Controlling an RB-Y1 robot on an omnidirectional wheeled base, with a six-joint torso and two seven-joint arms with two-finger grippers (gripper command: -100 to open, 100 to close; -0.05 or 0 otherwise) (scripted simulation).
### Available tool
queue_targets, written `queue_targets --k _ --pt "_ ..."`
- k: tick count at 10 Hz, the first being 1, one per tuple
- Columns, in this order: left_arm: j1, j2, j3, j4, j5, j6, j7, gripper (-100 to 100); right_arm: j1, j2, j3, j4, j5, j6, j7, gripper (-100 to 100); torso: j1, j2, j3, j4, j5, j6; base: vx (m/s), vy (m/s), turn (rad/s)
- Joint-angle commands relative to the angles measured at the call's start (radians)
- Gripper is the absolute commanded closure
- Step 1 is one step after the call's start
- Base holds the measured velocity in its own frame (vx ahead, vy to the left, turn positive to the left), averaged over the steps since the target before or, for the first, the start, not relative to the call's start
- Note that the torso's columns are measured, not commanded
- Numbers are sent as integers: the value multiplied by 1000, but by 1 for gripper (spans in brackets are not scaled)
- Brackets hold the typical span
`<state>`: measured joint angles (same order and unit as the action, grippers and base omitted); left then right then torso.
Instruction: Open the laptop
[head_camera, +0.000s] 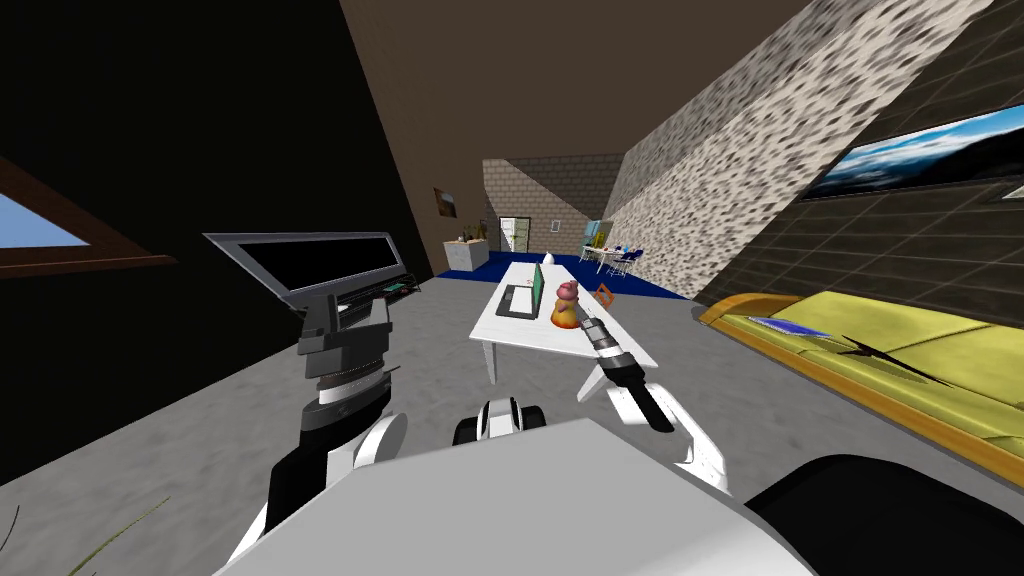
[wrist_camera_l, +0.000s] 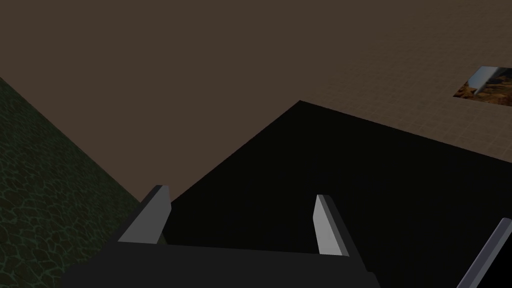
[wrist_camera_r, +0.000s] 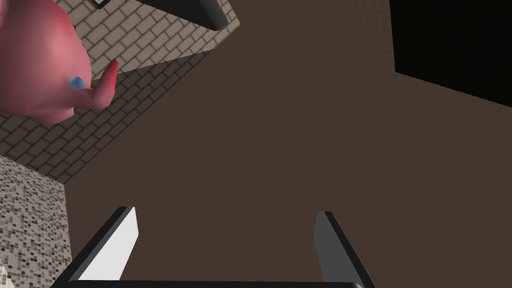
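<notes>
Although the task calls for opening it, the laptop (head_camera: 520, 300) on the white table (head_camera: 520, 332) seems to have its green screen standing near upright already. I judge it light, stiff, hinged and somewhat fragile, so the best hold is the lid's free top edge, not the screen face. The right gripper (wrist_camera_r: 225, 211) hovers at the table's near edge, by a pink toy (head_camera: 566, 303) on the table just beside the laptop, its fingers spread and empty. The left gripper (wrist_camera_l: 240, 192) is raised well apart from the table, likewise spread. Grey floor (head_camera: 420, 340) surrounds the table, and a yellow sofa (head_camera: 900, 350) lies well off to its right.
</notes>
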<state>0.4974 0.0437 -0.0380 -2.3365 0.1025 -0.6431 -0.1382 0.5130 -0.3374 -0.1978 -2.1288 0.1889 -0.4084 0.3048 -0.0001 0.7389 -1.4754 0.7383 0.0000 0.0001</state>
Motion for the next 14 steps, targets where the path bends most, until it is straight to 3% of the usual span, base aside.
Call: queue_targets --k 1,5,10,11,13,14 --pt "0 0 0 0 0 0 0 0 -4 -30 -39 47 59 23 51 -100 0 -1 -1 0 0 0 56 110 82" --pt "0 0 0 0 0 0 0 0 -11 -99 -104 124 144 60 121 -100 0 -1 -1 0 0 0 68 120 91" --pt "0 0 0 0 0 0 0 0 -23 -218 -188 232 254 110 211 -100 0 -2 -1 0 0 0 62 111 90" --pt "0 0 0 0 0 0 0 0 -23 -218 -188 232 254 110 211 -100 0 -1 -1 0 0 0 43 77 35" --pt "0 0 0 0 0 0 0 0 -28 -275 -221 276 298 130 247 -100 -1 0 0 0 0 0 44 87 86" --pt "0 0 0 0 0 0 0 0 -28 -275 -221 276 298 130 247 -100 1 -1 -1 0 0 0 41 67 34"
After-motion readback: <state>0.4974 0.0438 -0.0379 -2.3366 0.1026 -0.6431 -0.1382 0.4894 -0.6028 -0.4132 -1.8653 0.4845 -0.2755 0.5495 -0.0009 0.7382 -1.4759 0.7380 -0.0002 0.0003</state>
